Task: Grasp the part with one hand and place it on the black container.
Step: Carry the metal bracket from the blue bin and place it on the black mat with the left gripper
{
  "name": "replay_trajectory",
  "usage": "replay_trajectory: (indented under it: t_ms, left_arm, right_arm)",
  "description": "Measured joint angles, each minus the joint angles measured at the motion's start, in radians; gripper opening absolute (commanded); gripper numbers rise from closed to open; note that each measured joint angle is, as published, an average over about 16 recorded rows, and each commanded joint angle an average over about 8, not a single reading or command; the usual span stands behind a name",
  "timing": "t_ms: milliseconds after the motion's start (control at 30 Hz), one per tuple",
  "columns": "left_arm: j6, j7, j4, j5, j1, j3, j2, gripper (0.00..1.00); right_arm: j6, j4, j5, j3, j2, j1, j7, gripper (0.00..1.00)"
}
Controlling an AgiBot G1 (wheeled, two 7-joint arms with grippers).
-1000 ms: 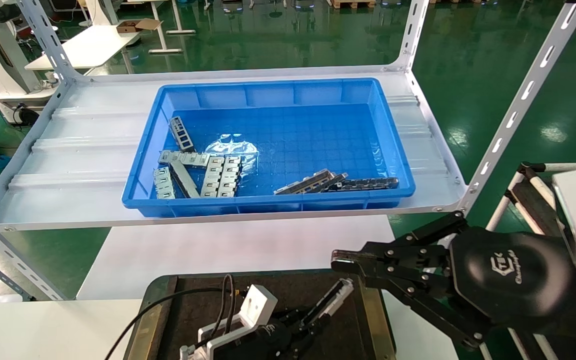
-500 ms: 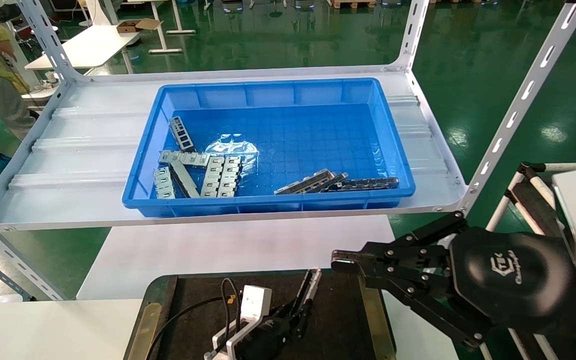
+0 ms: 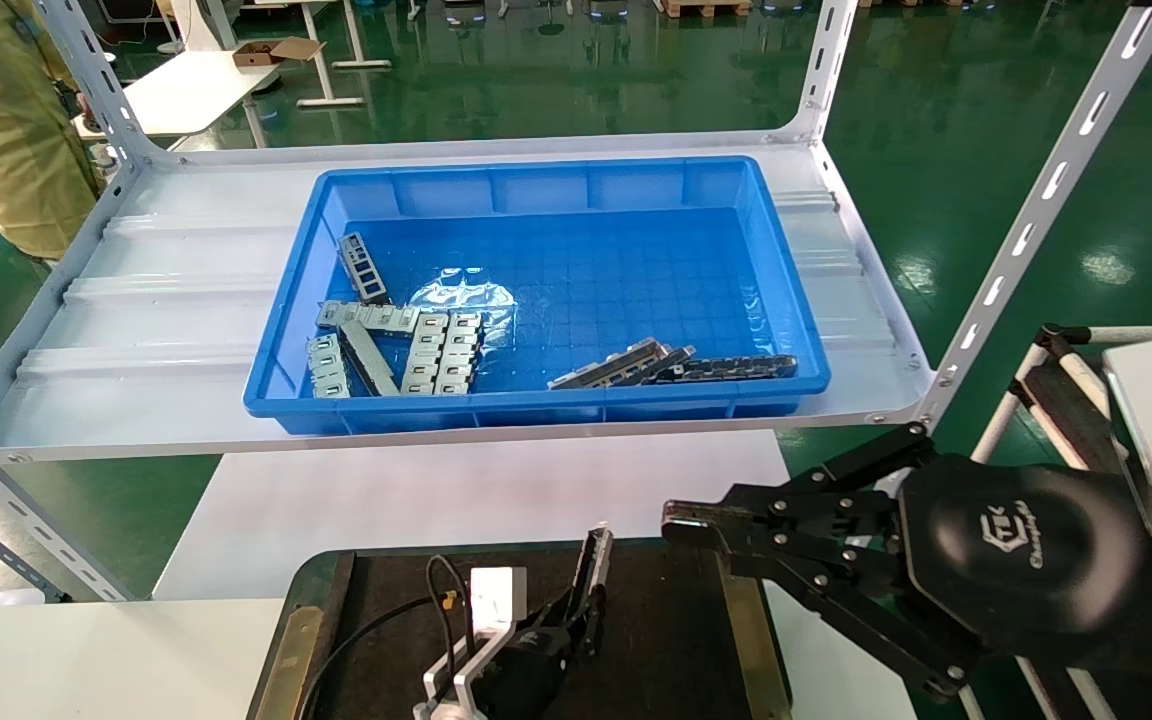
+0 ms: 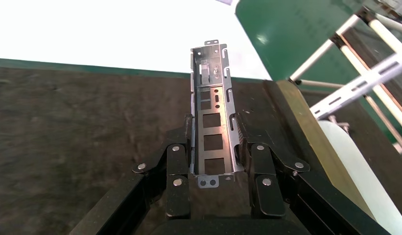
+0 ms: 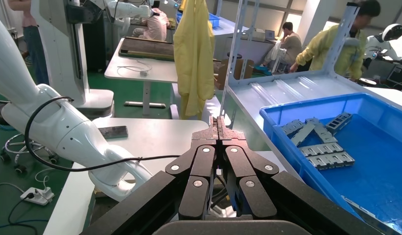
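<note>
The part (image 4: 213, 115), a narrow silvery channel with rectangular cut-outs, is clamped by its side walls in my left gripper (image 4: 213, 128). It sticks out forward past the fingertips. In the head view the left gripper (image 3: 576, 618) holds the part (image 3: 593, 562) low over the black container (image 3: 671, 640), near the tray's far edge. The container's dark textured floor (image 4: 91, 127) fills the left wrist view under the part. I cannot tell whether the part touches the floor. My right gripper (image 3: 674, 522) hangs shut and empty off the tray's right side, its fingertips (image 5: 216, 123) pressed together.
A blue bin (image 3: 536, 172) on the white shelf (image 3: 166, 300) behind the tray holds several metal pieces, pale ones (image 3: 436, 350) at left and dark strips (image 3: 726, 368) at right. Slotted shelf posts (image 3: 1036, 210) rise at right. A person in yellow (image 3: 6, 120) stands at far left.
My left gripper has carried the part leftward over the tray, and the part now points more straight ahead. The right arm has not moved. The person in yellow has stepped closer at left.
</note>
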Motion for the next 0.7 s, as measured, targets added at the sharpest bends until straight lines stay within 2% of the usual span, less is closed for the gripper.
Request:
replay_trajectory:
  t_ms: [300,700]
  left_arm:
    - [-0.104,-0.083,-0.033,0.004,-0.004,0.047,0.005,0.0]
    - [-0.184,-0.248,-0.012,0.048,-0.04,0.159,0.008,0.0]
  right_arm:
    - [0.0,0.0,0.0,0.0,0.0,0.0,0.0,0.0]
    - [0.0,0.0,0.0,0.0,0.0,0.0,0.0,0.0]
